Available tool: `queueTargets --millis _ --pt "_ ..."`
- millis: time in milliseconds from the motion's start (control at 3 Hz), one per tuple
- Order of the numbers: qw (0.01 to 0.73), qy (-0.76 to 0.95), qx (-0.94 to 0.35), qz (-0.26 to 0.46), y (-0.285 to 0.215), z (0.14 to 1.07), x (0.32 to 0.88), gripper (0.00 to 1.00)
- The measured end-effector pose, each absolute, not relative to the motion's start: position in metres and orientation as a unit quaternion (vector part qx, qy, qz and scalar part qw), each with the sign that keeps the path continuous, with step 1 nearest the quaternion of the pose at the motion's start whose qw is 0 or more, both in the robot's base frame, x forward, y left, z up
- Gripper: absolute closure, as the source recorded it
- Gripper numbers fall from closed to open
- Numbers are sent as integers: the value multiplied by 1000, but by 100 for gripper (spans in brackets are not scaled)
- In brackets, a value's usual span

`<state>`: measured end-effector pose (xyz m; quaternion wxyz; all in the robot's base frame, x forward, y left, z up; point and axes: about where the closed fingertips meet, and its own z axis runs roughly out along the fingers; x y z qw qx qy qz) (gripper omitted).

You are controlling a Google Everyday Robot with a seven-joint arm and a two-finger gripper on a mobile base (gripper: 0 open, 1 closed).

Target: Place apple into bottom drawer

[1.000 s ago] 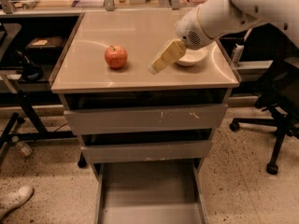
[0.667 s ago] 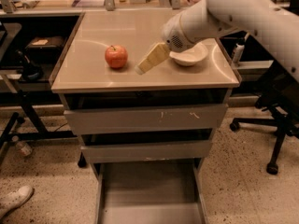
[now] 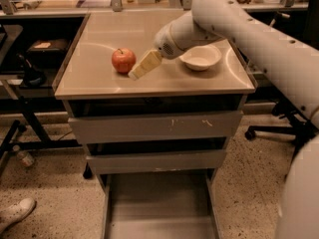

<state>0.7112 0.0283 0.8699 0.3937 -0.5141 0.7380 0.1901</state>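
Observation:
The red-orange apple (image 3: 123, 60) with a short dark stem sits on the beige cabinet top (image 3: 99, 81), left of centre. My gripper (image 3: 135, 73) reaches in from the right on the white arm, its tan fingers (image 3: 144, 64) pointing down-left, the tip just right of the apple and very close to it. The bottom drawer (image 3: 158, 208) is pulled out at the base of the cabinet, a deep grey tray with nothing visible in it.
A white bowl (image 3: 200, 57) stands on the top, right of the gripper. Two shallower grey drawers (image 3: 154, 127) sit above the open one. A black office chair base (image 3: 279, 128) is at the right, dark shelving and a table leg at the left, a shoe (image 3: 15, 214) at lower left.
My gripper has moved left across the cabinet top, from beside the bowl to right next to the apple. The apple and bowl have not moved.

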Motion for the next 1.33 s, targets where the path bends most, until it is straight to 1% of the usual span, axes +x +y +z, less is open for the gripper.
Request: queueTargets --millis 667,1333 --pt "378 738 -513 222 65 843 737 0" --pt "365 734 -520 241 93 837 750 0"
